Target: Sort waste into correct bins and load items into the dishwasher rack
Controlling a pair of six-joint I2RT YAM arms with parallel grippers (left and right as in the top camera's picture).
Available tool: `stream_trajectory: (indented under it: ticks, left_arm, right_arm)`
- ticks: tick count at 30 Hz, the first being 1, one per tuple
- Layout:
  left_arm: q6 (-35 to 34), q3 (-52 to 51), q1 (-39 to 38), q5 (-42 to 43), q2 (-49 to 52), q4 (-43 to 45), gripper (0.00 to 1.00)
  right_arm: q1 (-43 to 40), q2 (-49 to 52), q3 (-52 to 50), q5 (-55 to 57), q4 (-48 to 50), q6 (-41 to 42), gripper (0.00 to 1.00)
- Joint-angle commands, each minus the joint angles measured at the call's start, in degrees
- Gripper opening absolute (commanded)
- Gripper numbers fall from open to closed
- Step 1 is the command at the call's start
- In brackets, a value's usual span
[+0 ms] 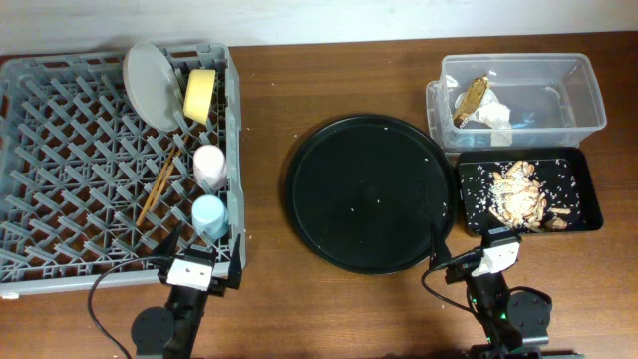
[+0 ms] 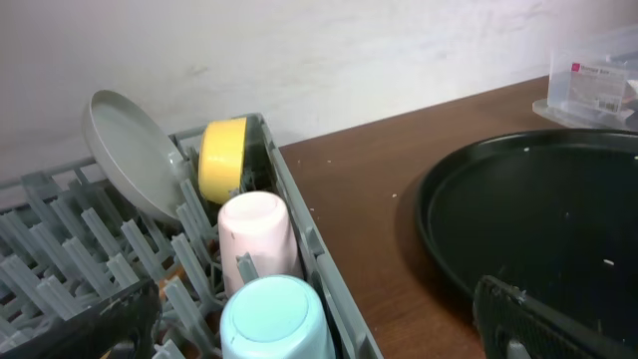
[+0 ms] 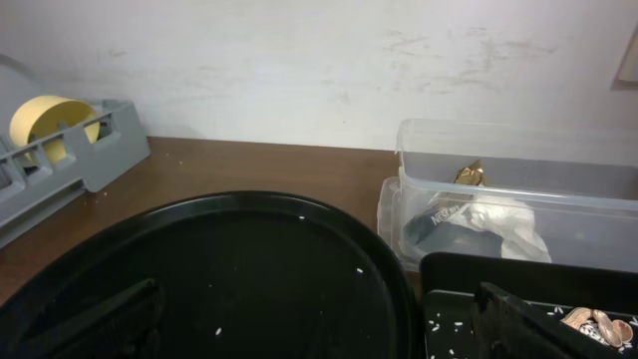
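The grey dishwasher rack [image 1: 60, 150] at the left holds the grey-white plate [image 1: 152, 84] on edge, the yellow bowl [image 1: 200, 96], the pink cup [image 1: 208, 165], the blue cup [image 1: 209, 214] and the chopsticks [image 1: 159, 186]. The clear tub [image 1: 558, 85] at the back right holds white napkins with a brown scrap [image 1: 481, 106]. The shallow black tray [image 1: 583, 184] holds tan food leftovers [image 1: 518, 194]. My left gripper [image 1: 199, 257] is open at the rack's front right corner, just before the blue cup [image 2: 274, 319]. My right gripper [image 1: 469, 249] is open, between the round tray and the black tray.
A large round black tray [image 1: 369, 194] with a few pale crumbs lies mid-table, also in the right wrist view [image 3: 219, 279]. Bare brown table [image 1: 269, 120] lies between rack and tray. A white wall stands behind the table.
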Motion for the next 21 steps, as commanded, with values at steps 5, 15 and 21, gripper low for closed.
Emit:
stream_trajectory:
  ticks: [5, 15, 21]
  left_arm:
    - [-0.98, -2.16, 0.20, -0.20, -1.66, 2.05, 0.99]
    - [-0.94, -2.16, 0.20, 1.68, -1.66, 7.56, 0.99]
    - [-0.98, -2.16, 0.20, 2.34, -1.66, 2.05, 0.99]
  right_arm:
    - [0.37, -0.39, -0.42, -0.66, -0.13, -0.42, 0.98]
    - [0.37, -0.39, -0.42, -0.66, -0.13, -0.42, 0.98]
    - [0.37, -0.39, -0.42, -0.66, -0.13, -0.42, 0.98]
